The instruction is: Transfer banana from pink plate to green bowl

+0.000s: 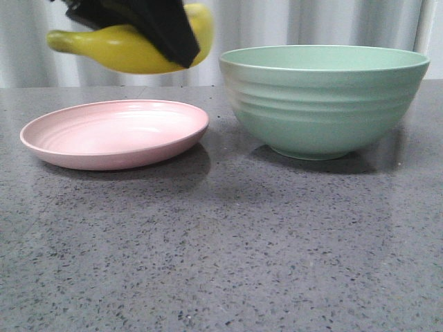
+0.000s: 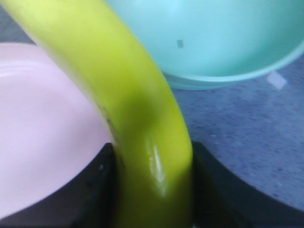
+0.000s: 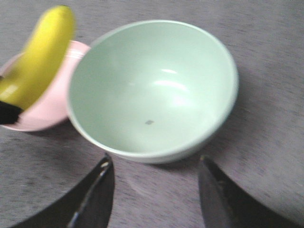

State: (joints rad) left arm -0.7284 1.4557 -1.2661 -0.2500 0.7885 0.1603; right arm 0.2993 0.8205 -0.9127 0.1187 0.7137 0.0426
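Note:
My left gripper (image 1: pixel 156 28) is shut on the yellow banana (image 1: pixel 118 47) and holds it in the air above the pink plate (image 1: pixel 114 133), near the plate's far right side. In the left wrist view the banana (image 2: pixel 128 104) runs between the black fingers (image 2: pixel 90 190). The plate is bare. The mint-green bowl (image 1: pixel 324 97) stands to the right of the plate and holds nothing. My right gripper (image 3: pixel 154 164) is open and empty over the table just outside the bowl's rim (image 3: pixel 156 154). It does not show in the front view.
The grey speckled tabletop (image 1: pixel 221 263) stretches in front of the plate and bowl. A pale curtain hangs behind the table.

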